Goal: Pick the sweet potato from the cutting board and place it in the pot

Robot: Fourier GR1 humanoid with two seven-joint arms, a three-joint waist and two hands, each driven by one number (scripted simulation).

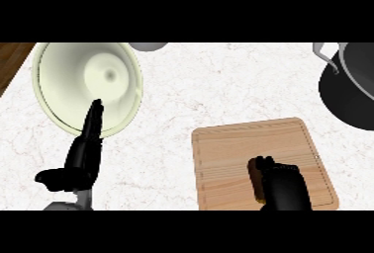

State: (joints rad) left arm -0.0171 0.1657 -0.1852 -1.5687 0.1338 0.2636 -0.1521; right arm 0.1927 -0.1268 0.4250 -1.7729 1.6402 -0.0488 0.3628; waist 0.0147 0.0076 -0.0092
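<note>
right robot hand (286, 187) curled over sweet potato (256, 179) on cutting board (241, 148) | likely firm, heavyish, rolls: grip mid-body | pot (354, 89) far right | left robot hand (86, 148) open, resting

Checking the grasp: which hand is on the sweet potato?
The right hand, curled over the sweet potato on the cutting board; the left hand holds nothing.

On the counter (219, 84): one wooden cutting board (241, 148), one sweet potato (256, 179), one dark pot (350, 89) at the far right, one pale bowl (66, 84) at the far left, one grey object (148, 46) at the far edge. Two black hands: left hand (82, 158), right hand (287, 190).
</note>
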